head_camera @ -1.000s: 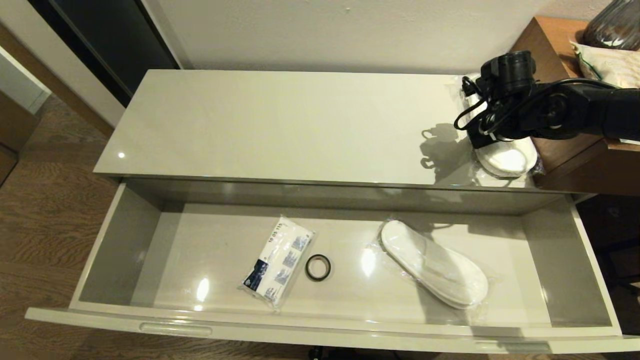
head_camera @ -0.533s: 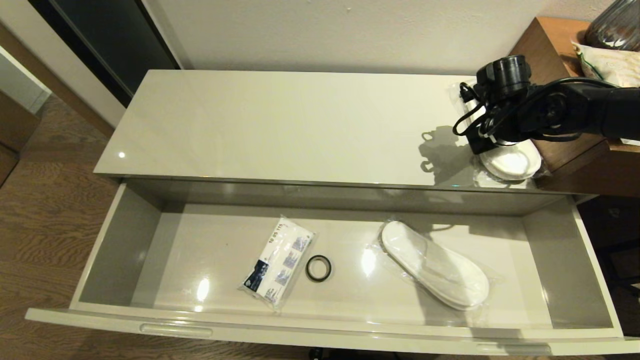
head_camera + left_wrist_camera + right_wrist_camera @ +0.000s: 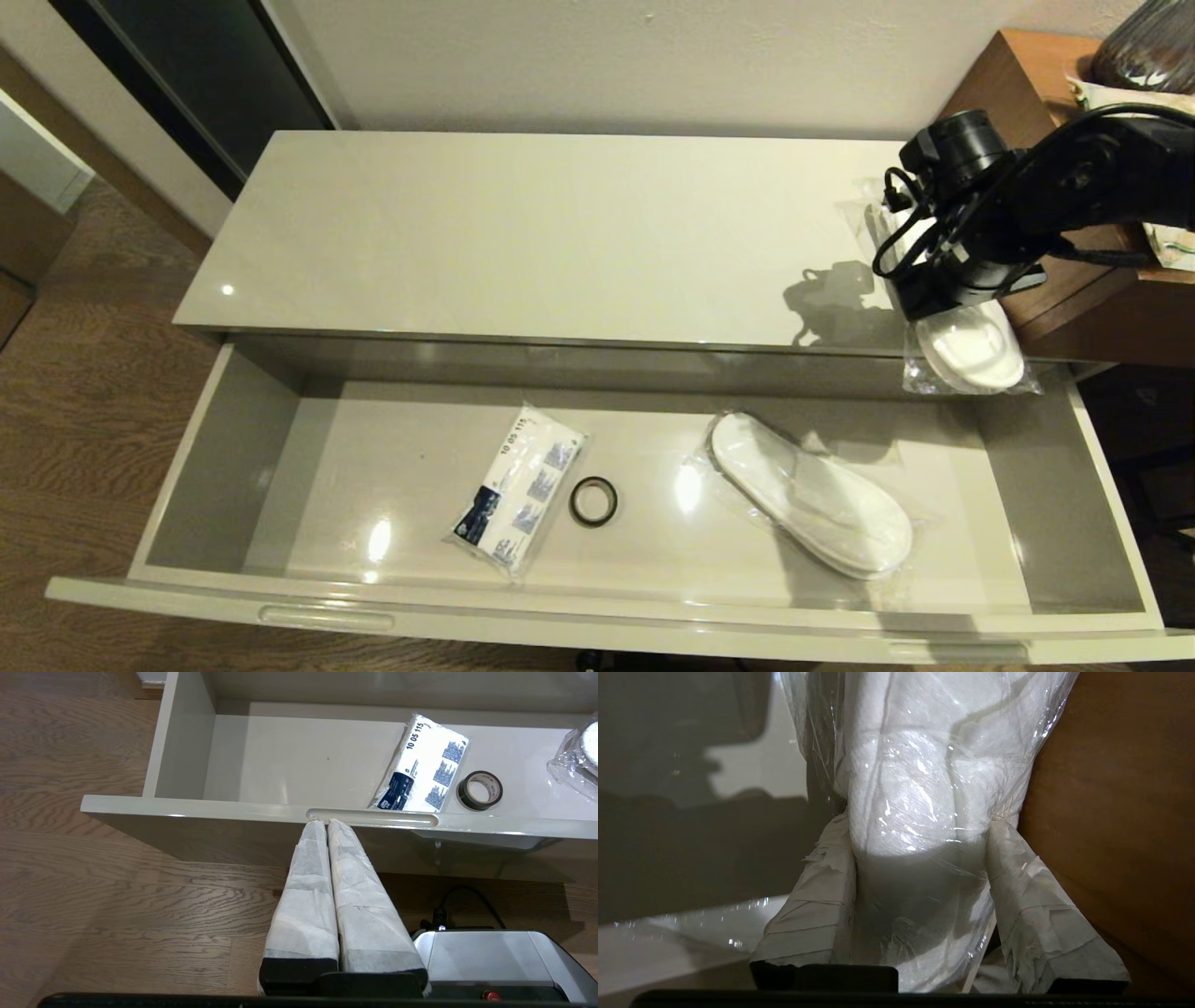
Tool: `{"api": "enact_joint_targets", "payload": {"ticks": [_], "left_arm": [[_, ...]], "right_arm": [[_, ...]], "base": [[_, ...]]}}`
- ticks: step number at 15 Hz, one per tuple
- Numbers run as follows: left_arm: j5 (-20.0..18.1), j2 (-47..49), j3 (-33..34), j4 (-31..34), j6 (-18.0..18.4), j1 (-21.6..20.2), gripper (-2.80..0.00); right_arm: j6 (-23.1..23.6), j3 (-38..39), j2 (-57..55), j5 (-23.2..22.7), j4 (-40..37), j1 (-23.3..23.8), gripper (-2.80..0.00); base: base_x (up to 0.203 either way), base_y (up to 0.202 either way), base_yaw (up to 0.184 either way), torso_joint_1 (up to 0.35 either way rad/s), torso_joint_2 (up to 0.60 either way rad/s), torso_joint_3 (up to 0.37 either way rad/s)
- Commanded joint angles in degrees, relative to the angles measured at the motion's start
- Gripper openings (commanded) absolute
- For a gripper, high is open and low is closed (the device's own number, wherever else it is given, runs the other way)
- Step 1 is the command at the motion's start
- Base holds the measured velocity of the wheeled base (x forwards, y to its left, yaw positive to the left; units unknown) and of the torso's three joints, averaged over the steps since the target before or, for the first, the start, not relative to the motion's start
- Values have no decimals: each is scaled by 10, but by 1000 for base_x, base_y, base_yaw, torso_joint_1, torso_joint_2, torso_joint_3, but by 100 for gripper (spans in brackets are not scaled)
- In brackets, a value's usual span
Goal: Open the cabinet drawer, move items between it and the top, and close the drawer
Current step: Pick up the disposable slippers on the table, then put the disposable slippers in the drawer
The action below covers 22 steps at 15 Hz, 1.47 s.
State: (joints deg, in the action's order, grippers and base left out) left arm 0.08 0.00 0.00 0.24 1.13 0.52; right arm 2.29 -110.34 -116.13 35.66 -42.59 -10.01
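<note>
A plastic-wrapped pair of white slippers [image 3: 971, 347] hangs past the front right edge of the cabinet top [image 3: 523, 233], above the open cabinet drawer [image 3: 233, 467]. The right end effector [image 3: 920, 858] grips it, fingers [image 3: 822, 896] pressed on both sides. A second wrapped pair [image 3: 810, 493] lies inside the drawer, well below, beside a black tape roll [image 3: 594, 500] and a blue-and-white printed packet [image 3: 519, 487]. The left end effector [image 3: 327, 822], fingers together, sits at the drawer front's handle slot [image 3: 373, 817].

Right gripper [image 3: 920, 826] raised at far right, jaws clamped; left gripper [image 3: 327, 823] low, jaws together.
</note>
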Motion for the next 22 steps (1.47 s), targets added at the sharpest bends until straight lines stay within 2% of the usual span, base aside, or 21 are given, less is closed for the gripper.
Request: {"api": "enact_joint_targets", "payload": {"ticks": [1,3,9,12,14,18,22], "left_arm": [[0,0,0,0,0,0,-280],[0,0,0,0,0,0,-280],[0,0,0,0,0,0,-280],[0,0,0,0,0,0,-280],[0,0,0,0,0,0,-280],[0,0,0,1,0,0,-280],[0,0,0,0,0,0,-280]], "right_arm": [[-13,-1,25,-5,-18,-16,-280],[-36,-1,26,-7,-36,-20,-280],[-36,-3,40,-6,-43,-23,-280],[-37,-3,72,-6,-61,-47,-280],[-44,-2,92,-6,-78,-72,-280],[-91,0,115,-5,-133,-142,-280],[-142,7,141,-2,-185,-253,-280]], "base": [[0,0,0,0,0,0],[0,0,0,0,0,0],[0,0,0,0,0,0],[0,0,0,0,0,0],[0,0,0,0,0,0],[0,0,0,0,0,0],[0,0,0,0,0,0]]}}
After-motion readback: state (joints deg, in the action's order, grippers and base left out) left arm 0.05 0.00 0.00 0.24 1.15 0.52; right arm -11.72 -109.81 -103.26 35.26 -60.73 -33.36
